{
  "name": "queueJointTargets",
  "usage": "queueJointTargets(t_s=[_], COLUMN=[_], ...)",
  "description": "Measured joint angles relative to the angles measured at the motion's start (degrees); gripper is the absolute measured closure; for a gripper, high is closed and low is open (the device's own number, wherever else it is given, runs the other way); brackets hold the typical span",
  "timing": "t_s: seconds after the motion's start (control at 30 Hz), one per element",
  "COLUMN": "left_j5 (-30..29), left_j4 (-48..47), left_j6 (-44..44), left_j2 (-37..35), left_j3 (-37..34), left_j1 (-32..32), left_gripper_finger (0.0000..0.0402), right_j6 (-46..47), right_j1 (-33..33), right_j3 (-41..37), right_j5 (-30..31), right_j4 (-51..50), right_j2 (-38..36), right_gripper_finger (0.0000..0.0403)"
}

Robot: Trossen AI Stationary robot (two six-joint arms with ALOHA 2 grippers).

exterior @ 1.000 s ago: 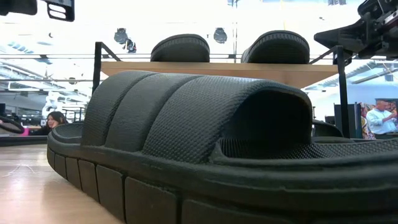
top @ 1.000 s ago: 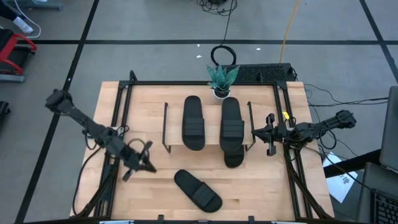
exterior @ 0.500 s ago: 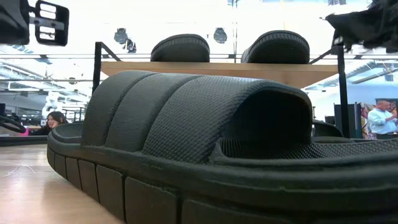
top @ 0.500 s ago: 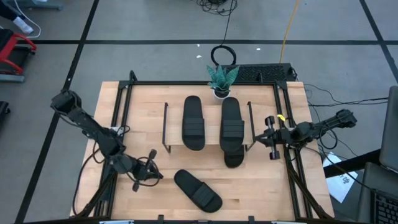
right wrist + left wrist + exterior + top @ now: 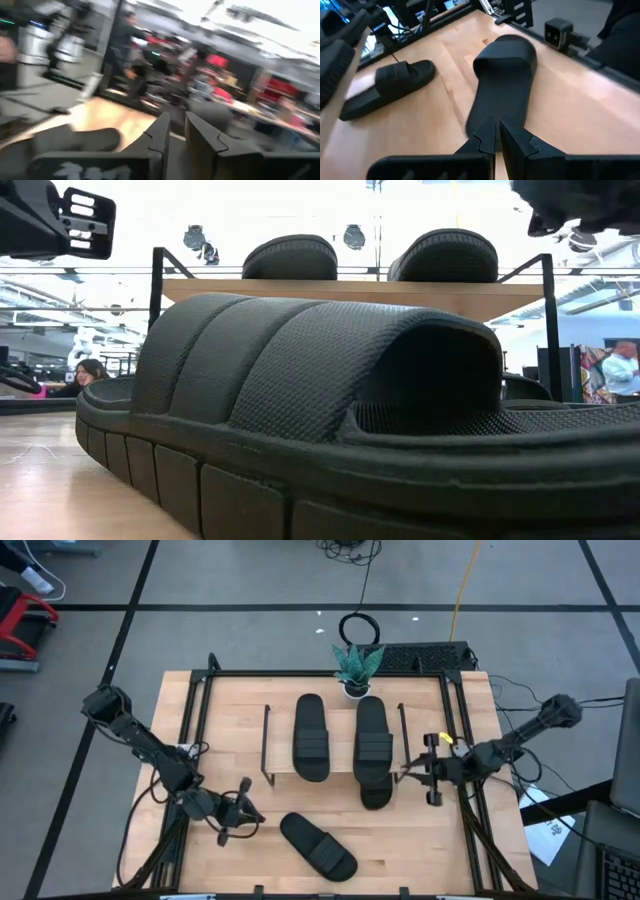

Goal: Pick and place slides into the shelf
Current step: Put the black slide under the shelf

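Left gripper [image 5: 243,817]: over the front-left part of the tabletop [image 5: 240,720], fingers [image 5: 512,137] drawn together with only a thin slit between them, holding nothing. Pointed at the loose slide [image 5: 318,846], which lies just beyond the fingertips on bare wood, set diagonally near the table's front edge. Clear board lies between this gripper and the shelf's left frame. Arm runs back diagonally to a base at the table's left edge.

Right gripper [image 5: 430,772]: just outside the shelf's right side frame, level with the front of the right-hand slide. Its fingers [image 5: 160,137] stand a narrow gap apart in the wrist view, nothing between them. Arm stretches out to a base beyond the table's right edge.

Shelf [image 5: 335,778]: centre of the table, light wood board between thin black side frames. Two slides on the board, side by side, one left [image 5: 311,736], one right [image 5: 373,743]. A further dark sole [image 5: 376,796] protrudes under the right one at the front edge.

Potted plant [image 5: 356,667]: behind the shelf, at the table's rear edge.

Low view: loose slide fills the foreground, blocking most of the space under the shelf.

Background: seated person [image 5: 88,370] in the room beyond.
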Motion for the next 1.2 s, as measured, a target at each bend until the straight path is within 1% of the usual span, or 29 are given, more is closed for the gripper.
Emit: queueJointTargets(t_s=[0.1,0.13,0.2,0.3,0.37,0.47,0.53,0.7,0.77,0.87,1.03,1.13,1.2], left_j5=[1.7,1.7,1.2,1.4,2.6,5.7,7.4,10.5,11.5,11.9,12.0,11.9,11.8], left_j4=[1.4,2.4,3.4,3.7,3.6,6.4,10.2,19.5,21.5,22.1,21.0,18.7,17.4], left_j6=[-4.6,-6.5,-10.3,-17.5,-20.7,-23.7,-24.8,-25.2,-25.2,-25.0,-24.9,-26.3,-30.1], left_j2=[0.3,0.7,1.0,2.3,3.5,6.1,8.1,13.7,16.0,19.6,25.7,29.3,31.5], left_j3=[0.0,0.0,0.0,0.0,0.0,0.0,0.0,0.6,1.9,5.0,11.4,15.4,18.0], left_j1=[0.2,0.4,1.0,1.9,2.3,2.1,2.2,2.2,2.2,2.2,2.2,2.7,3.8], left_gripper_finger=[0.0380,0.0380,0.0380,0.0380,0.0380,0.0372,0.0357,0.0291,0.0260,0.0215,0.0152,0.0124,0.0110], right_j6=[0.6,0.7,0.4,-0.4,-0.2,0.6,0.6,0.5,2.7,5.8,4.1,3.5,2.9], right_j1=[1.2,1.4,1.8,2.0,2.0,2.0,2.0,1.9,1.9,1.9,1.9,1.9,1.9], right_j3=[2.1,2.4,2.5,1.4,0.9,0.7,0.6,0.6,0.6,0.3,0.3,0.3,0.3], right_j5=[12.5,15.5,18.1,18.1,18.1,18.0,18.0,18.1,18.1,18.0,17.6,14.4,12.1], right_j4=[0.9,1.6,2.2,1.5,1.6,2.0,2.3,4.0,3.8,3.7,6.7,7.0,7.0], right_j2=[3.9,4.6,5.2,5.3,4.9,3.8,3.3,2.2,2.2,2.9,3.6,3.9,4.0], right_gripper_finger=[0.0344,0.0344,0.0344,0.0344,0.0344,0.0344,0.0344,0.0344,0.0344,0.0344,0.0344,0.0344,0.0344])
